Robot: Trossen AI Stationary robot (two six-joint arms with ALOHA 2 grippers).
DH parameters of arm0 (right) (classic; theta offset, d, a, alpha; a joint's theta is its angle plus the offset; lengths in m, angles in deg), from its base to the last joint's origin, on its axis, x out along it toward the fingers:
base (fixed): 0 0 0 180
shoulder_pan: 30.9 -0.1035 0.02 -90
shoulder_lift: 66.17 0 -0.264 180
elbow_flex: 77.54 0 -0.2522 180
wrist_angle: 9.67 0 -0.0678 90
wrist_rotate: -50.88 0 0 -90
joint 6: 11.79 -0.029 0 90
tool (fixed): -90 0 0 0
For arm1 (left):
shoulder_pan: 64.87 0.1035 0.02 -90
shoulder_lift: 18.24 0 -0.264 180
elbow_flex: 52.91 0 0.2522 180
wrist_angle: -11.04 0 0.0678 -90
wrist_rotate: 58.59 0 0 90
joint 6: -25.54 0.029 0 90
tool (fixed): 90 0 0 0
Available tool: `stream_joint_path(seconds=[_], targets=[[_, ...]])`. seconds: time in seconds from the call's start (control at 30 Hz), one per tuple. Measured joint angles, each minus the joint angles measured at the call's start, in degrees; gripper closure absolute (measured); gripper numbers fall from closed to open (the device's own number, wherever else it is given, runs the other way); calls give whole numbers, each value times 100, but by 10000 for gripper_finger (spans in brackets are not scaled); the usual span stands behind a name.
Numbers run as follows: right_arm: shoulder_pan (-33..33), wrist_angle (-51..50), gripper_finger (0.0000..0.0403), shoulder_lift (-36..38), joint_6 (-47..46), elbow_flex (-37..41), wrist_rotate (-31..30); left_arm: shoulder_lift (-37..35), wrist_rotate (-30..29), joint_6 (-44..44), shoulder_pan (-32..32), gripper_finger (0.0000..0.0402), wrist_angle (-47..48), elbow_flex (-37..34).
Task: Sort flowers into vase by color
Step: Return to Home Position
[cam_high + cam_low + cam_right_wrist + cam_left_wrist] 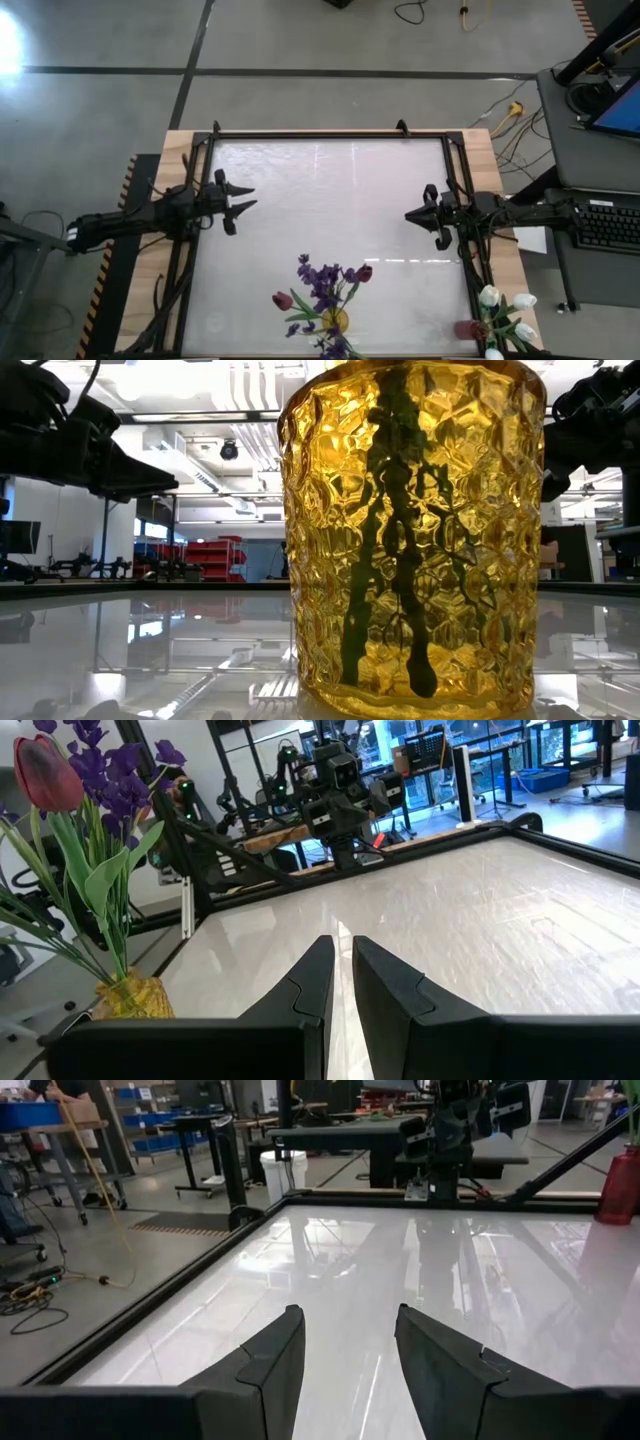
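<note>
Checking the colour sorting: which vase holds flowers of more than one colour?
The yellow vase at the table's front edge: purple sprigs share it with dark red tulips. The red vase at the right corner holds only white tulips.

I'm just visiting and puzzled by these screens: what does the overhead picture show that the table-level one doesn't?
Only the high view shows the white tulips in a red vase off the table's right edge, and the purple sprigs and dark red tulips. Only the low view shows the room behind. Both show the yellow glass vase, and the left gripper and right gripper, both empty over the bare table.
</note>
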Motion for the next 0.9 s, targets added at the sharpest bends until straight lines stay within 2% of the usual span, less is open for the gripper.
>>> stream_joint_path(seconds=[0.9], targets=[[0, 2, 369, 0, 0, 2, 2, 155, 2, 0, 0, 256, -15, 0]])
